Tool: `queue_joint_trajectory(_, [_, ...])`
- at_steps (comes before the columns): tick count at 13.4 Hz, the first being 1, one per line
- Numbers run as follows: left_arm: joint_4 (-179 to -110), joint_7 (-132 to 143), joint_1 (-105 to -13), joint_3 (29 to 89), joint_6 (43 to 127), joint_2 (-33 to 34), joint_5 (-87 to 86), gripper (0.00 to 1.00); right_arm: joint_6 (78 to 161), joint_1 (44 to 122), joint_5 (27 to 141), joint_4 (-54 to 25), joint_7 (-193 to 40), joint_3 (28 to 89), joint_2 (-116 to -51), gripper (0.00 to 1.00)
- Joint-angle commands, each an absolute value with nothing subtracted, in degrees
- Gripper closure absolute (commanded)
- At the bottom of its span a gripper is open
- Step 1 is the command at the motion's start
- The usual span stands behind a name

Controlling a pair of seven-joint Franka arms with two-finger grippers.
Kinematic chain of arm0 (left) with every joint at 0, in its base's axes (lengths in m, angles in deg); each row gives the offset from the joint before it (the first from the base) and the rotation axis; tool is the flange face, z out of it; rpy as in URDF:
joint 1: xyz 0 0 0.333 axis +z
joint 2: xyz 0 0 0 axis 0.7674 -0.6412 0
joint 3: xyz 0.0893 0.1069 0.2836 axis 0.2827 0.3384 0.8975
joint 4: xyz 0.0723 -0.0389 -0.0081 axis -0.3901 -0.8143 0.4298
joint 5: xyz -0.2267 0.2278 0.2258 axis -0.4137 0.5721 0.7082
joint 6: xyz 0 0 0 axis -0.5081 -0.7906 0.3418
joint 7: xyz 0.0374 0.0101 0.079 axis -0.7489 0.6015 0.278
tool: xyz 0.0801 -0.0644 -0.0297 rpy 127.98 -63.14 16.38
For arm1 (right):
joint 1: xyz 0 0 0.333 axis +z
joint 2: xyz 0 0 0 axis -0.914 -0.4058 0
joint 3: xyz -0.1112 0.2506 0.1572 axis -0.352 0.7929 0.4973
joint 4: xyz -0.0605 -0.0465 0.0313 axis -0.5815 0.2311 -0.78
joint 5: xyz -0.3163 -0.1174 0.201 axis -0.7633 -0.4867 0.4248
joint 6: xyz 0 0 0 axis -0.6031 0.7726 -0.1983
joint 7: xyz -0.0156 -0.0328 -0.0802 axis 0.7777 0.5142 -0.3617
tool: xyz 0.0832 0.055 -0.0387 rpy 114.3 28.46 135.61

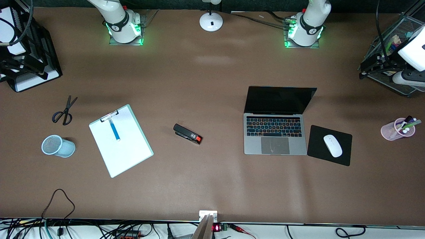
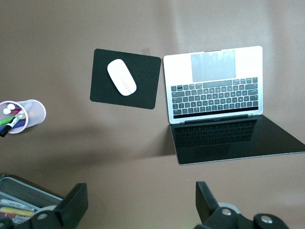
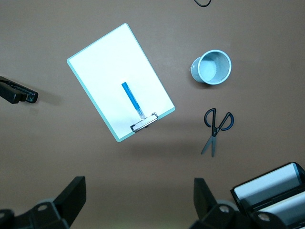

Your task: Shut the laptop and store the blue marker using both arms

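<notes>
Brown table, seen from above. Mid-height at the right arm's end: right gripper hung over a black tray, fingers spread, well apart from the blue marker lying on a clipboard. Toward the left arm's end: laptop lying open, then left gripper over a wire basket, fingers spread and empty.

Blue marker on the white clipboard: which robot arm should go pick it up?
Probably the right. The blue marker lies on the clipboard toward the right arm's end of the table, and the open right pincer hangs over that area. The left pincer is over the laptop.
</notes>
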State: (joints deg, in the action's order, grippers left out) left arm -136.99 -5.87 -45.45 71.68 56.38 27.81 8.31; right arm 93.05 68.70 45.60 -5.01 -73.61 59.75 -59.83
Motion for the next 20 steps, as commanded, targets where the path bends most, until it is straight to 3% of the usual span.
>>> queue_joint_trajectory(1, [-135.19, -5.92, -45.38, 71.42, 55.49, 26.87, 9.52, 0.00, 93.41, 68.70, 45.88, -5.48, -73.21, 59.91, -59.30, 0.00])
queue_joint_trajectory(6, [-135.11, -5.84, -45.29, 71.42, 55.49, 26.25, 9.52, 0.00, 93.41, 68.70, 45.88, -5.48, -73.21, 59.91, -59.21, 0.00])
queue_joint_trajectory(9, [-130.98, -5.66, -46.51, 70.55, 51.81, 21.43, 9.43, 0.00, 93.33, 68.61, 45.79, -5.48, -73.21, 59.82, -59.21, 0.00])
queue_joint_trajectory(12, [-132.11, -4.53, -47.04, 69.31, 50.14, 20.28, 8.47, 0.00, 93.15, 68.61, 45.88, -5.48, -73.12, 59.82, -59.21, 0.00])
queue_joint_trajectory(16, [-137.81, 1.98, -50.47, 68.35, 50.29, 20.36, 7.58, 0.00, 93.15, 68.52, 45.88, -5.48, -73.12, 59.73, -59.30, 0.00])
queue_joint_trajectory(20, [-145.99, 8.73, -50.30, 62.65, 55.57, 21.85, 7.14, 0.00, 93.59, 68.61, 45.88, -5.48, -73.21, 59.82, -59.65, 0.00])
